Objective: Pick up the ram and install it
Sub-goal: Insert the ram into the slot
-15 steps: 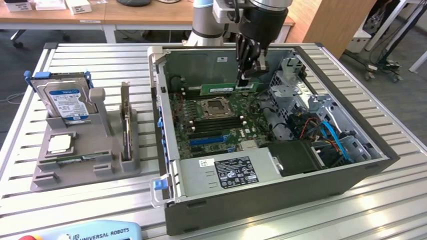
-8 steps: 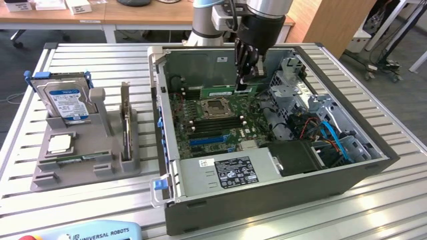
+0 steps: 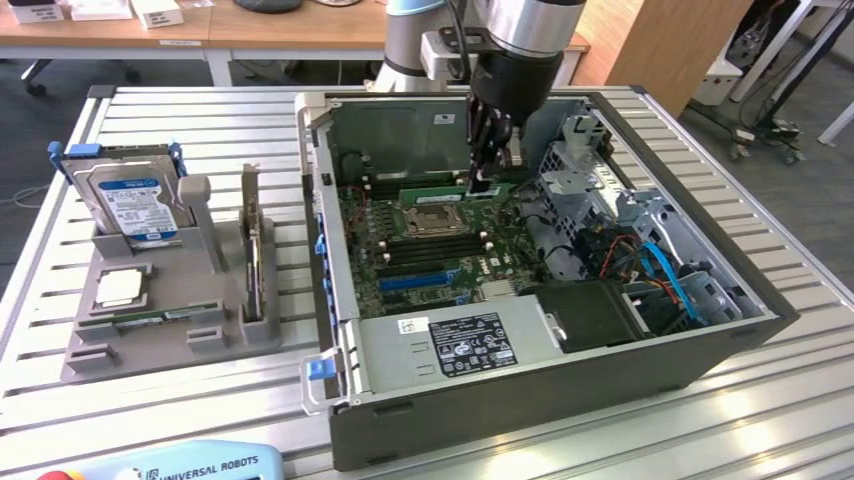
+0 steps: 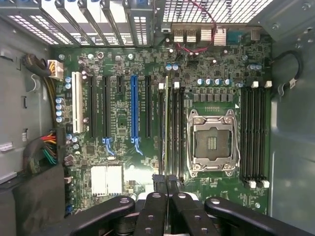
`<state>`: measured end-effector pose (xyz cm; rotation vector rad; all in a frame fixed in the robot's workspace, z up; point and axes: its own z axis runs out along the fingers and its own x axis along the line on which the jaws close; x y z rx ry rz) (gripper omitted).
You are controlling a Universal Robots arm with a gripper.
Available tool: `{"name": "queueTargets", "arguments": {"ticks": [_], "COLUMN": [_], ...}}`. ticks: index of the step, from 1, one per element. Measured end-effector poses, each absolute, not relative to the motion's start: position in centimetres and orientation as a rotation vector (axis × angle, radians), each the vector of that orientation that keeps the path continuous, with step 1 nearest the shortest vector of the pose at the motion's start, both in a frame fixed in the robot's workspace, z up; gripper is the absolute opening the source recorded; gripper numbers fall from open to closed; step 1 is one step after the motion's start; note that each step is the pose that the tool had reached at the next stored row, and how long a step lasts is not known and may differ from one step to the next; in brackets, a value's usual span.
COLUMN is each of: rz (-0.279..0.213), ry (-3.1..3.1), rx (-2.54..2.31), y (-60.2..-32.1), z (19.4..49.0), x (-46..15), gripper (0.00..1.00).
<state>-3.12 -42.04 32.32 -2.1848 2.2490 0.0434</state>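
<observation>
- The ram [image 3: 434, 190] is clamped in the jaws of the gripper [image 3: 481, 185], at 12 o'clock of the CPU socket [image 3: 434, 221].
- If pressed down askew, it could be jammed or cracked.

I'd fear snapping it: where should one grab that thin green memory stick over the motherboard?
Probably as the gripper does now: from above, pinching the two flat faces of the ram near its upper long edge. It stands on edge, so the lower edge is left free for the motherboard slot.

A robotics lab: an open computer case [image 3: 534, 390] is sitting on a slatted metal bench [image 3: 747, 420], wooden desks [image 3: 267, 35] standing behind
</observation>
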Motion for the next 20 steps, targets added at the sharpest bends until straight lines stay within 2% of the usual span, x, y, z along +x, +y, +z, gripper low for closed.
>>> {"name": "queueTargets", "arguments": {"ticks": [20], "rz": [0.043], "ry": [2.249], "rx": [-2.185], "y": [-42.0], "z": [29.5], "x": [-3.1], "gripper": [0.11]}}
